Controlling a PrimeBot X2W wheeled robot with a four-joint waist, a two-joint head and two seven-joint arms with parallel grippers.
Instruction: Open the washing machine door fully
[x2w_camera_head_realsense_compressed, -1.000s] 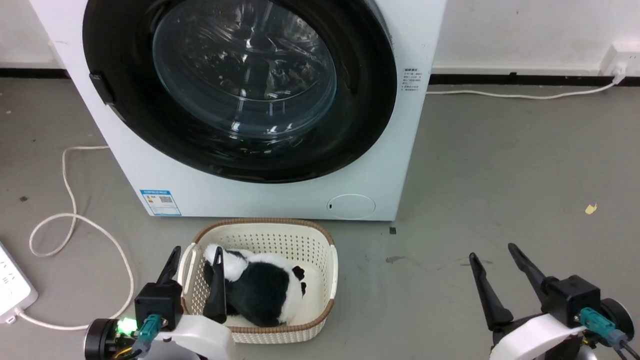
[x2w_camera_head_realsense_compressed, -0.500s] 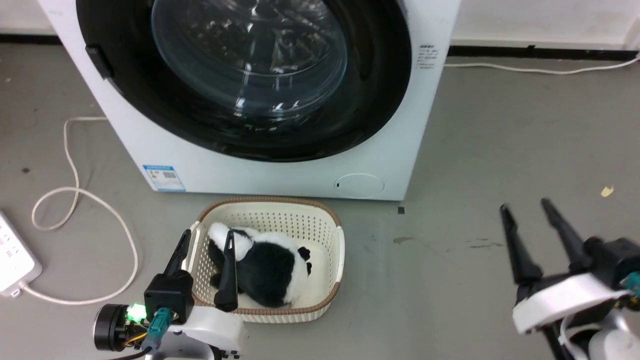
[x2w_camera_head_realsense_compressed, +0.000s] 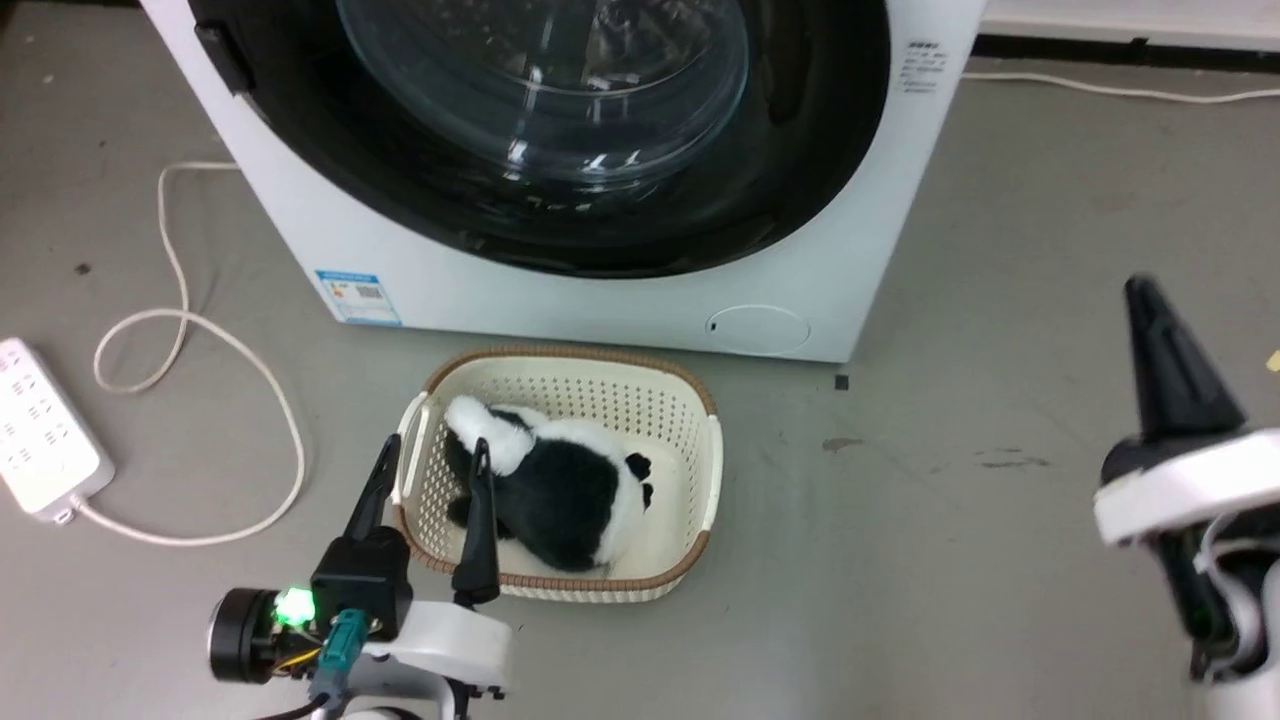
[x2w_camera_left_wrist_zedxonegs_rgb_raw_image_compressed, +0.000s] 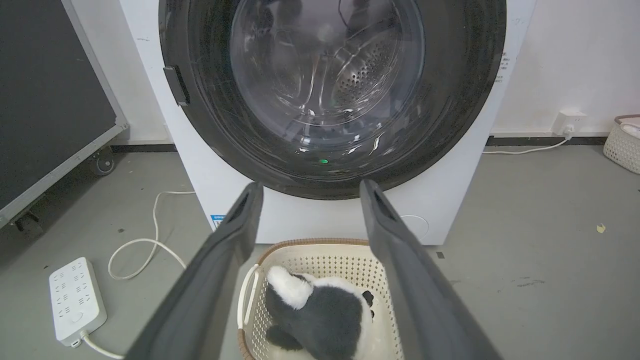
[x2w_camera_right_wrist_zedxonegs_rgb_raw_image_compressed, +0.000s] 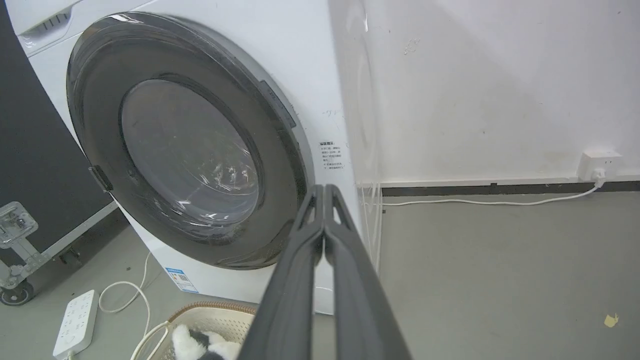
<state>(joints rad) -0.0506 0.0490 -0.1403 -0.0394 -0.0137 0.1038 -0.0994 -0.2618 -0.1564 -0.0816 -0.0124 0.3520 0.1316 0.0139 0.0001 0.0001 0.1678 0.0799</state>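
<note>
Grey floor (x2w_camera_head_realsense_compressed: 1000, 220) holds white washing machine (x2w_camera_head_realsense_compressed: 600, 300), its washing machine door (x2w_camera_head_realsense_compressed: 545, 100) looks shut so opening is not begun, left end effector (x2w_camera_head_realsense_compressed: 433, 450) spread apart over basket (x2w_camera_head_realsense_compressed: 570, 352), right end effector (x2w_camera_head_realsense_compressed: 1150, 310) pinched together, empty, well short of door.

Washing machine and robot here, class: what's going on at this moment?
The washing machine door looks shut, and nothing touches it yet. The right gripper, shut and empty, is held up off to the right of the machine. The left gripper hangs open over the near edge of a basket that holds a panda toy and sits in front of the machine.
</note>
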